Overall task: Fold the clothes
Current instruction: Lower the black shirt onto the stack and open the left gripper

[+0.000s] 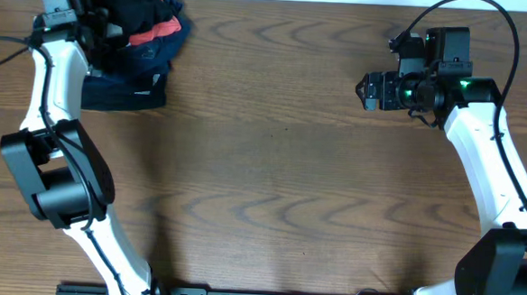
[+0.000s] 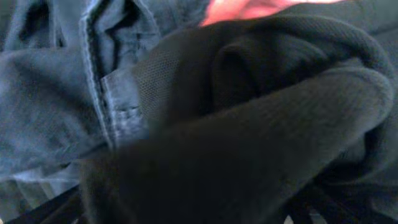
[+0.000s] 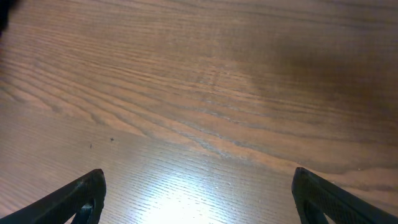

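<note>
The black shirt (image 1: 131, 1) lies bunched on top of a clothes pile at the far left corner of the table. In the left wrist view its dark knit fabric (image 2: 249, 137) fills most of the frame, drawn up in a thick ridge against the camera. My left gripper (image 1: 96, 23) is buried in this bunch and is wide open; the fingertips are hidden by the cloth. My right gripper (image 1: 369, 90) hovers over bare table at the far right, open and empty, with both fingers (image 3: 198, 199) spread wide.
A red-orange shirt (image 1: 154, 32) shows under the black one, also in the left wrist view (image 2: 242, 9). A dark navy folded garment (image 1: 126, 91) lies below them, and blue-grey fabric with a seam (image 2: 56, 106) shows too. The wooden table (image 1: 280, 175) stretches between the arms.
</note>
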You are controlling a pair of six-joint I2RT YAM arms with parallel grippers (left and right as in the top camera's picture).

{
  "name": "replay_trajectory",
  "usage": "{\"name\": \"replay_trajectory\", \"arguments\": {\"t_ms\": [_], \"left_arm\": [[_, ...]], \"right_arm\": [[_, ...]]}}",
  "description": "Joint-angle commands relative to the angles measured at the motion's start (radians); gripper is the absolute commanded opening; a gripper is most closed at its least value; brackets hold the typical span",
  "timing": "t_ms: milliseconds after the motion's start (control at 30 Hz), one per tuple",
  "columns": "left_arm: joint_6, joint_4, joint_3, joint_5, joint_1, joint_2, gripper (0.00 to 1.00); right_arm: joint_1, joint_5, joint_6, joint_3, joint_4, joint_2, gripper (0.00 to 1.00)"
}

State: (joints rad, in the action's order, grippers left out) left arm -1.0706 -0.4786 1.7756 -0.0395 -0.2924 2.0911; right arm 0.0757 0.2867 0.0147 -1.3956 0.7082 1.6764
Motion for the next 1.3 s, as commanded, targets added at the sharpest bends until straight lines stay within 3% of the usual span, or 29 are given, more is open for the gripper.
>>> {"name": "replay_trajectory", "arguments": {"t_ms": [0,67,200,367,567,867,967,1267], "left_arm": [[0.204,0.013,0.013,-0.101,-0.006,-0.085,0.99],[0.317,0.009,0.013,-0.130,-0.002,-0.119,1.00],[0.678,-0.019,0.013,-0.282,0.014,-0.198,0.99],[0.863,0.002,0.013,-0.233,0.057,-0.243,0.98],[0.916,0.227,0.013,0.014,0.113,-0.169,0.98],[1.124,0.809,0.013,0.177,0.117,0.097,0.98],[1.173,0.941,0.013,0.195,0.112,0.200,0.98],[1.175,0.810,0.013,0.216,0.072,0.370,0.98]], "right_arm": [[-0.009,-0.002,-0.008,0.005,-0.008,0.004,0.93],[-0.009,-0.002,-0.008,0.005,-0.010,0.004,0.93],[-0.009,-0.002,-0.008,0.005,-0.014,0.004,0.94],[-0.009,-0.002,-0.009,0.005,-0.018,0.004,0.94],[-0.009,-0.002,-0.009,0.005,-0.016,0.004,0.94],[-0.009,-0.003,-0.013,0.005,0.024,0.004,0.95],[-0.009,-0.003,-0.020,0.005,0.047,0.004,0.95],[-0.009,-0.003,-0.019,0.005,0.047,0.004,0.95]]}}
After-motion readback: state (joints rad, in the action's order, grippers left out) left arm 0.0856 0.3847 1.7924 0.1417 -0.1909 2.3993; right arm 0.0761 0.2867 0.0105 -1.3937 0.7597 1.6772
